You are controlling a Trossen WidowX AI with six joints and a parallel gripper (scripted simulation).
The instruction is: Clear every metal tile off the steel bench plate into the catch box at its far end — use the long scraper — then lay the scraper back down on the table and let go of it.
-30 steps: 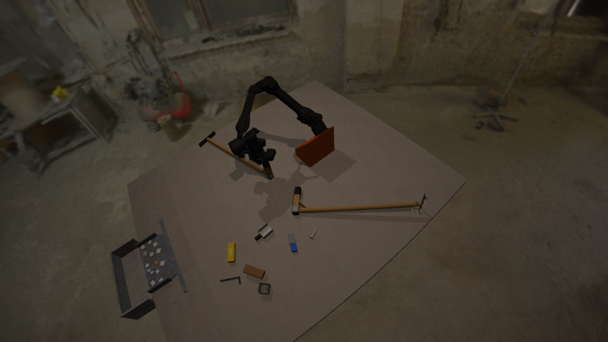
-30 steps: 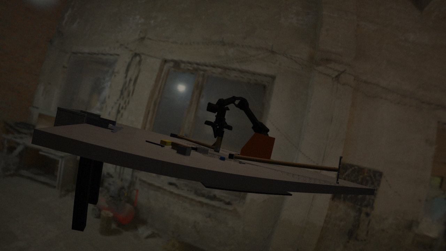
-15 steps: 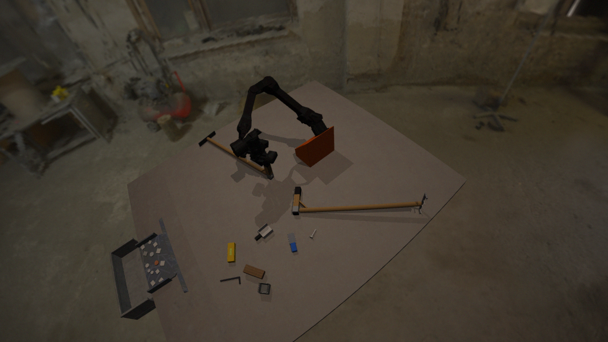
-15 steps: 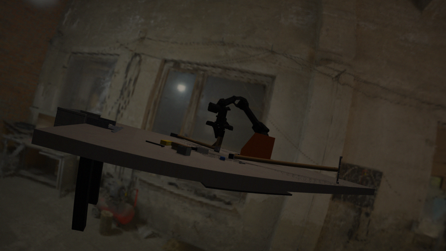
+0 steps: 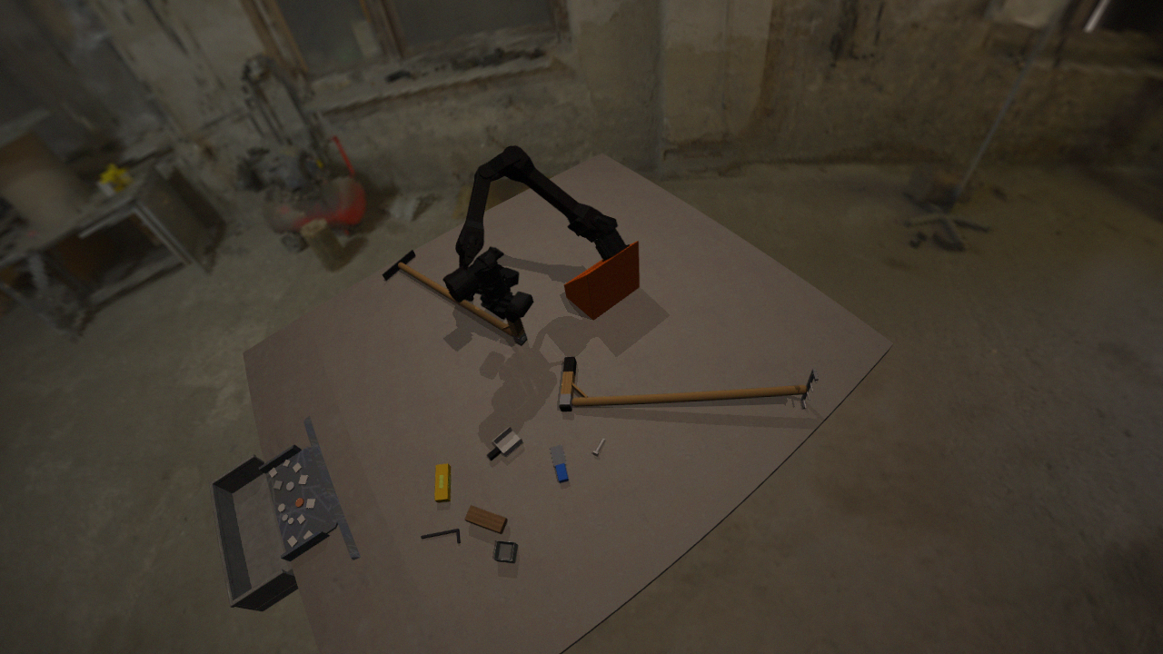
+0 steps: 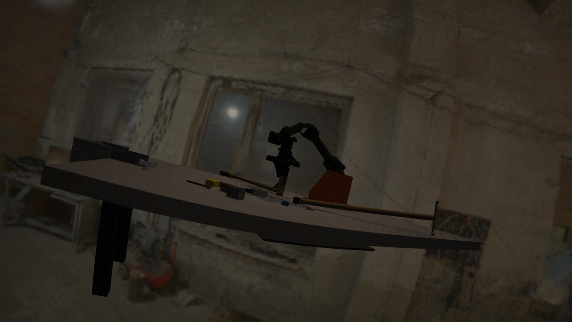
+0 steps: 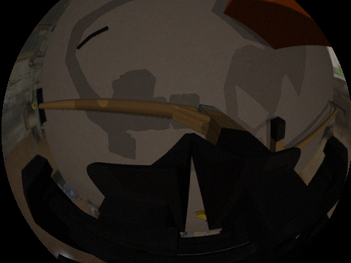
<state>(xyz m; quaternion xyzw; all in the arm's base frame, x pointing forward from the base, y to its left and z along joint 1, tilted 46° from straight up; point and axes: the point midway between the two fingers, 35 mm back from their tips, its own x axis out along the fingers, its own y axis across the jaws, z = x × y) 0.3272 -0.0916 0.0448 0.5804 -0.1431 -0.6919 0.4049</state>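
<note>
The long scraper [image 5: 434,287] [image 7: 128,107] lies on the table; its dark flat blade [image 5: 398,265] [image 7: 41,106] is at the far left end, and an upright wooden grip [image 5: 518,328] [image 6: 282,186] with a black top is at the near end. My gripper [image 6: 282,175] [image 7: 189,137] is shut and empty, its fingertips touching, close beside the upright grip; in the wrist view the grip is on the right. Several pale metal tiles [image 5: 302,480] and an orange one [image 5: 299,502] lie on the steel plate [image 5: 325,480]. The catch box [image 5: 230,537] [image 6: 90,150] adjoins its far end; its visible floor shows no tiles.
A long rake [image 5: 690,397] [image 6: 368,208] lies right of my gripper. A dustpan-like tool [image 5: 506,441], a blue-handled tool [image 5: 560,471], a screw [image 5: 599,446], a yellow box [image 5: 442,482], a wooden block [image 5: 486,519], a hex key [image 5: 442,533] and a small dark tray [image 5: 505,542] lie on the table.
</note>
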